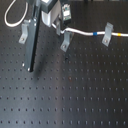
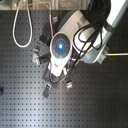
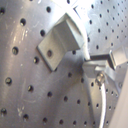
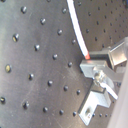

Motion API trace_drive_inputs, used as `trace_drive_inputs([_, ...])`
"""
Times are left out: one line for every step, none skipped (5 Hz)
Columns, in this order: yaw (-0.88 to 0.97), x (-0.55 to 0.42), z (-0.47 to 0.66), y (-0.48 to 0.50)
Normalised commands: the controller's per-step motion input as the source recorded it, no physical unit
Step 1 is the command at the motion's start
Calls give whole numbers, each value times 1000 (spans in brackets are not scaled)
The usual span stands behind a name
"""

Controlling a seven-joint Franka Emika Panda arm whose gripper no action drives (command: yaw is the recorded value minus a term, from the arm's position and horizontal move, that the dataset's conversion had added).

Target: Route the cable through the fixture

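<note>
In the first exterior view the cable [image 1: 82, 33] runs from the gripper [image 1: 59, 29] across the dark worktop [image 1: 65, 90] through a bracket [image 1: 105, 39] toward the first exterior view's right. In the second exterior view the arm [image 2: 62, 47] hides it. In the second wrist view the fingers [image 4: 97, 71] pinch the cable.

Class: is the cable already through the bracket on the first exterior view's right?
Yes. The cable passes through that bracket, its blue band on one side and yellow band on the other.

White cable [image 1: 82, 33] across metal brackets [image 1: 105, 39]
</note>
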Motion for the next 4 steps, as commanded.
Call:
trace_drive_inputs([9,42,0,77])
trace_drive_inputs([43,45,211,-6])
trace_drive_inputs([46,-131,120,-234])
trace_drive_inputs([123,-193,-166,-238])
